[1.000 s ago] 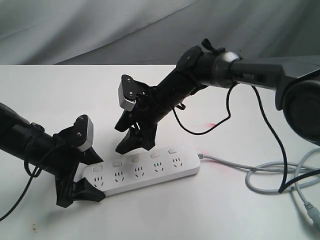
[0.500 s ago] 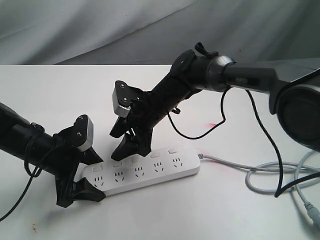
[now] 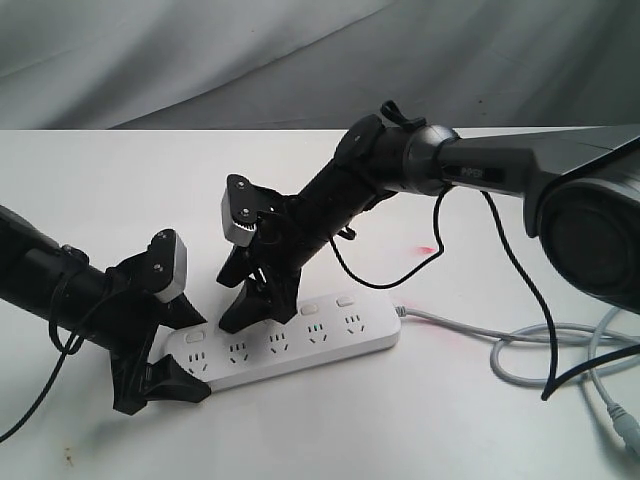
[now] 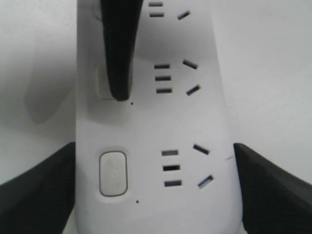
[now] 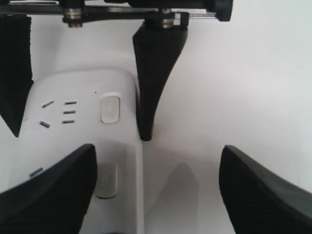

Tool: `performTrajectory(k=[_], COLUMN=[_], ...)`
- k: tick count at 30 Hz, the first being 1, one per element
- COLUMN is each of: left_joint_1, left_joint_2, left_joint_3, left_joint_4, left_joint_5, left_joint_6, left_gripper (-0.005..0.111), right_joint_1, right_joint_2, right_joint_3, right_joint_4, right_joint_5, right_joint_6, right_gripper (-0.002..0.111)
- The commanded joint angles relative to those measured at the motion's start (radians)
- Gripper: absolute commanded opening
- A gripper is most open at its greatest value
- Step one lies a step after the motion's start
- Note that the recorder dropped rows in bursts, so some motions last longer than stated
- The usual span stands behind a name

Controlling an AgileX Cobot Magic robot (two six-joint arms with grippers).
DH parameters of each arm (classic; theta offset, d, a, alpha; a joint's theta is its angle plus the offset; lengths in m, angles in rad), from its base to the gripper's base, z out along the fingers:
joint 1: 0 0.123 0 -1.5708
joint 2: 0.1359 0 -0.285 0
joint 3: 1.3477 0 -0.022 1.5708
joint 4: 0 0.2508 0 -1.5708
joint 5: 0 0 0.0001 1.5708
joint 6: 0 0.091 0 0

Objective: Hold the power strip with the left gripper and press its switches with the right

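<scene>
power strip [image 3: 290, 350], long flat white plastic, lies on smooth white bench [image 3: 100, 180] before creased grey cloth [image 3: 200, 60]; black left hand [image 3: 200, 355] clamps its rounded end, black right hand [image 3: 225, 305] gapes wide.

We see our left tool [image 4: 156, 195] flanking both edges of the power strip [image 4: 146, 122], the right tool's finger [image 4: 119, 58] tip-down over its second switch [image 4: 101, 84]

The matte black two-finger left claw [image 3: 186, 352] is lying low, jaws clamping wide, while the grey-tube-armed black right claw [image 3: 240, 296] is angling downward, jaws parted.
</scene>
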Motion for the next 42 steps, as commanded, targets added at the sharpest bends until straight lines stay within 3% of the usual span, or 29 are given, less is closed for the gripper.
performTrajectory(k=[1,42], left_joint_1=[-0.007,-0.007], left_joint_2=[0.001,0.001], left_joint_3=[-0.006,-0.006], left_joint_4=[-0.006,-0.006], left_joint_5=[-0.002,-0.002], left_joint_6=[-0.011,-0.011], left_gripper=[0.0,0.0], right_joint_1=[0.002,0.002], right_joint_2=[-0.008,-0.017], right_joint_3=[0.005,0.005], right_joint_4=[0.014,-0.056], right_joint_5=[-0.019,-0.064], right_joint_6=[-0.004,0.027], right_gripper=[0.065,0.065])
